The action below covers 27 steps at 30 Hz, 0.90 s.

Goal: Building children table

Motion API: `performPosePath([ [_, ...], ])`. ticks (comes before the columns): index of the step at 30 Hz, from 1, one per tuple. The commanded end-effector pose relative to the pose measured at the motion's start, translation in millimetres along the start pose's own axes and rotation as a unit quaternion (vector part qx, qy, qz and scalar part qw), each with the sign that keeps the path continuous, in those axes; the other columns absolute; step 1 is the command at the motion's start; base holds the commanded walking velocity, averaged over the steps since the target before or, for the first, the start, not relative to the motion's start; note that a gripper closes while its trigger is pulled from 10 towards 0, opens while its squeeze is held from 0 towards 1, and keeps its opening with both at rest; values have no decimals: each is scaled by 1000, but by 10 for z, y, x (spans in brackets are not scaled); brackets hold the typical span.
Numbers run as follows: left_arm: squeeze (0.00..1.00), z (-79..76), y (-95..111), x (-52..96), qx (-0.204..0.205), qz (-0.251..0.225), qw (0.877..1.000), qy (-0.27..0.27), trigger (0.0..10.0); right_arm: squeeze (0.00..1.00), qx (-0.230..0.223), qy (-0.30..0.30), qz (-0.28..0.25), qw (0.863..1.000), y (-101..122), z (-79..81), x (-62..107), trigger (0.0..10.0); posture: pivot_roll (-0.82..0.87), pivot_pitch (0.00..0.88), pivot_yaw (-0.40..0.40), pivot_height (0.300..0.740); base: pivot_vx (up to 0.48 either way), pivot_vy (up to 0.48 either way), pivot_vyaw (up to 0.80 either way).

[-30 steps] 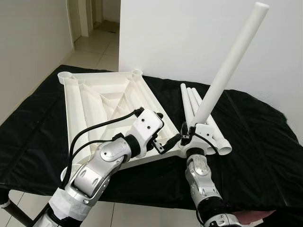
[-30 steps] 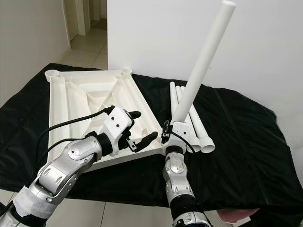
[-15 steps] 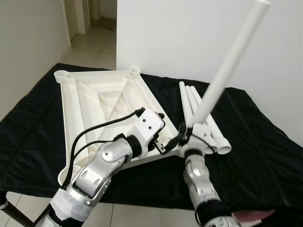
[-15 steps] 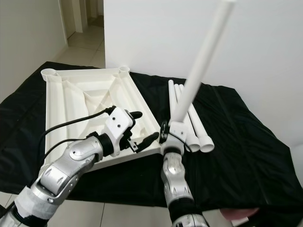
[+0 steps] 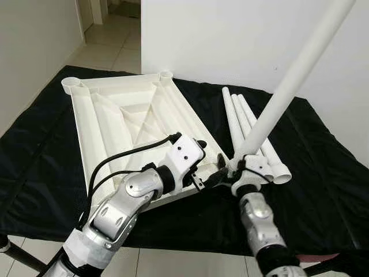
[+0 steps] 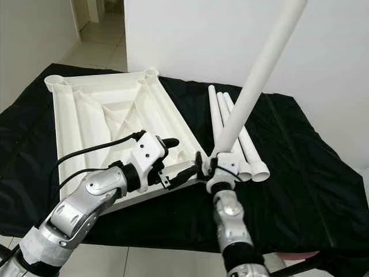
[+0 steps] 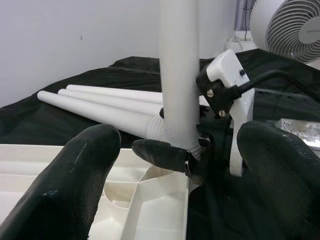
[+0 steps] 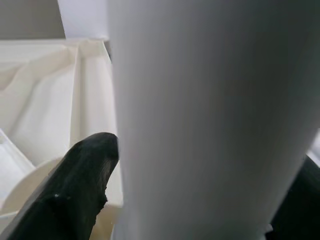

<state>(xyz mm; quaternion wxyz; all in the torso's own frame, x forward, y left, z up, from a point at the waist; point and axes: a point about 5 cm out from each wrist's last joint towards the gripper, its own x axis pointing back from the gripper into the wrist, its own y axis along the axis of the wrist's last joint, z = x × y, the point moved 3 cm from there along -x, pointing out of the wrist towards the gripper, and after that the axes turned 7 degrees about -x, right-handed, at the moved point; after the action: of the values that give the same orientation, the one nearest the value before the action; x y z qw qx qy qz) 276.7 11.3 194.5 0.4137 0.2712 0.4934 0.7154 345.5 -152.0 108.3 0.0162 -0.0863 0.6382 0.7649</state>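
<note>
A white children's tabletop (image 5: 127, 121) lies upside down on a black cloth. My right gripper (image 5: 247, 168) is shut on a long white leg tube (image 5: 294, 75) near its lower end. The tube leans up and to the right, and its foot is at the tabletop's near right corner socket (image 7: 145, 190). My left gripper (image 5: 209, 160) stands open just left of that corner, with one finger (image 7: 75, 185) over the tabletop rim and nothing between the fingers. In the right wrist view the held tube (image 8: 210, 120) is very close beside one finger (image 8: 75, 185).
Three more white leg tubes (image 5: 248, 124) lie side by side on the black cloth (image 5: 323, 167) right of the tabletop. A white wall stands close behind. The cloth's front edge drops to a tiled floor (image 5: 173, 265). A fan (image 7: 285, 25) stands off to the side.
The head camera has shifted and tipped down. The held leg leans a little further right. Both grippers stay at the near right corner, the left still open.
</note>
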Motion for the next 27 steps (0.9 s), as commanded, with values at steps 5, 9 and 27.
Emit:
performPosePath([
  [5, 0, -117, -56, -15, -5, 7, 1000, -27, 10000, 0, 12, 85, -22, 996, 205, 12, -30, 10000, 31, 0, -110, 740, 0, 0, 0],
  [9, 0, -137, -68, -13, -5, 9, 999, -35, 10000, 0, 14, 128, -14, 992, 246, 16, -22, 10000, 30, 0, -107, 740, 0, 0, 0],
  [27, 0, -212, -145, -57, 14, 28, 998, -48, 10000, 0, 36, 245, 102, 963, 84, -225, 50, 8902, 18, 0, -90, 740, 0, 0, 0],
])
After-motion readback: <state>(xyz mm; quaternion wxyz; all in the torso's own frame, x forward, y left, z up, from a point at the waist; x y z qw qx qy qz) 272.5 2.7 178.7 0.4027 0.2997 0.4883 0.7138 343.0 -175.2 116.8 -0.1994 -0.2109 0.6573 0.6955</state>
